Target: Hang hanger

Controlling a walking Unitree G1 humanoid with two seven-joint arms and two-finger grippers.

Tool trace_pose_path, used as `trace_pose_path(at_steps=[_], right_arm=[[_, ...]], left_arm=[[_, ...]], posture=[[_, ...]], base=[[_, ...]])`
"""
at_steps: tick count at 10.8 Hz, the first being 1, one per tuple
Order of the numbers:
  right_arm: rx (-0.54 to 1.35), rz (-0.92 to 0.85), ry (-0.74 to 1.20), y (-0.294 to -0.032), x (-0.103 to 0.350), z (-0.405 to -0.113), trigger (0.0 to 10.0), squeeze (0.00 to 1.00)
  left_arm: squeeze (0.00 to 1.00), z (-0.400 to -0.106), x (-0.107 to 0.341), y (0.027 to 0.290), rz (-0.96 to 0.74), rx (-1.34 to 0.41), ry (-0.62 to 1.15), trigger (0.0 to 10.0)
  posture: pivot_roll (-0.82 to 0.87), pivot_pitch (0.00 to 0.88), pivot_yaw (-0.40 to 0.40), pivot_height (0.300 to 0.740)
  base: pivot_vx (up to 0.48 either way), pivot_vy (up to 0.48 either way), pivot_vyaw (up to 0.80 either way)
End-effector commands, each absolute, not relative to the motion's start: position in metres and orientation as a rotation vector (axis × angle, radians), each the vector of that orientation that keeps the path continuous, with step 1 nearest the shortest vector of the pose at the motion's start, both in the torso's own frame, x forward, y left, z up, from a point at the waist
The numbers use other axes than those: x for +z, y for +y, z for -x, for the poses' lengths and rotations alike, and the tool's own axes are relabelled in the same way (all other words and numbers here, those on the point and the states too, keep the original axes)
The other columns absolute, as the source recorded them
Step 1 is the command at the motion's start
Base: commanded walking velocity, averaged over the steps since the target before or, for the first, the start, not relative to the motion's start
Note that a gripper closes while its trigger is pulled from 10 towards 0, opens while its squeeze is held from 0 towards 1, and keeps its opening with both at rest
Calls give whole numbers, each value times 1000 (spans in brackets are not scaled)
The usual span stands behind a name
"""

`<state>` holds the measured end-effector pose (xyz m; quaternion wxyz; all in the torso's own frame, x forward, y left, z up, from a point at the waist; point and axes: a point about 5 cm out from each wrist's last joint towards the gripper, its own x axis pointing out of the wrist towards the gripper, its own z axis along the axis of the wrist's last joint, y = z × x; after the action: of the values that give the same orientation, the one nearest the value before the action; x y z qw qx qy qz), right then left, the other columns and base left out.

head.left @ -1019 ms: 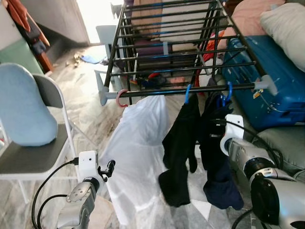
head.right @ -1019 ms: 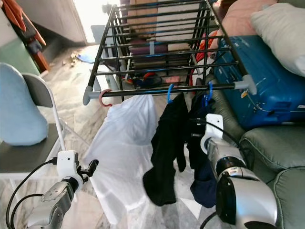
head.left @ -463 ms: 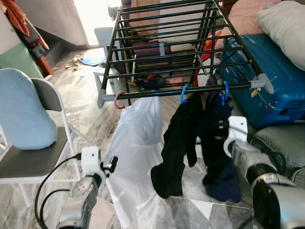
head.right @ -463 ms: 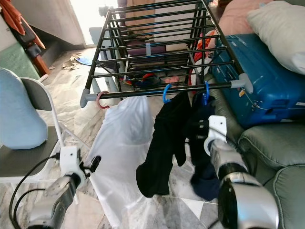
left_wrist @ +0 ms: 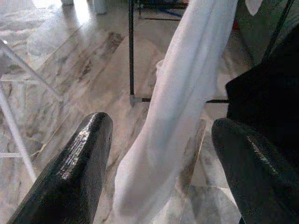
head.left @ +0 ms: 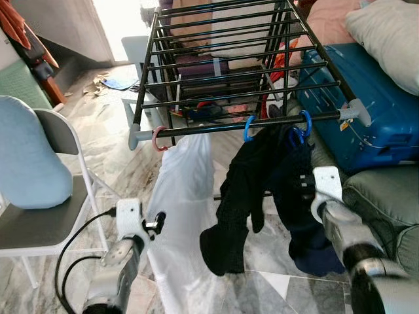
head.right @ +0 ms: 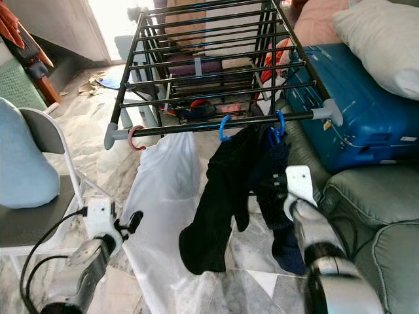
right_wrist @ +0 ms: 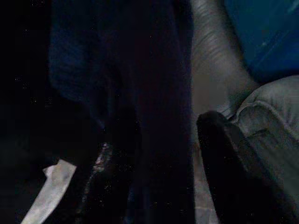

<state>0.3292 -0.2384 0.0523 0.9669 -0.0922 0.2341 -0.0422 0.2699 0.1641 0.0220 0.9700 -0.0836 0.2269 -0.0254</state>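
Three hangers (head.left: 249, 127) on drying rack (head.left: 222, 62)

No readable text, labels, brands or numbers anywhere; tag on blue suitcase (head.left: 383, 111) too small.

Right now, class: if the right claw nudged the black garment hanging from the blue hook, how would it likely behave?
The black garment would probably fold rather than resist; it droops in loose creases. It likely swings, since it hangs from the rack's front rail by one blue hook. It seems light.
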Motion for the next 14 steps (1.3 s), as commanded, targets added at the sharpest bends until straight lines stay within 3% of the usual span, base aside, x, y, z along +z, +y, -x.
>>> trace_pose_path(at_steps=[1,10,13,14], right_arm=[[-69,204,423,-236,59,-332,10000,1000],[3,242,213,-249,82,-284,10000,1000],[17,233,172,-249,90,-281,10000,1000],[56,225,167,-243,92,-279,10000,184]], left_arm=[[0,-271,23,169,163,-36,450,10000],[0,-268,35,157,136,-69,339,10000],[0,-267,35,157,125,-58,332,10000],[0,-267,36,156,120,-54,327,10000]], posture=[[-171,0,126,740],[-247,0,119,740],[-252,0,113,740],[-253,0,109,740]], base=[[0,0,0],[0,0,0],[0,0,0],[0,0,0]])
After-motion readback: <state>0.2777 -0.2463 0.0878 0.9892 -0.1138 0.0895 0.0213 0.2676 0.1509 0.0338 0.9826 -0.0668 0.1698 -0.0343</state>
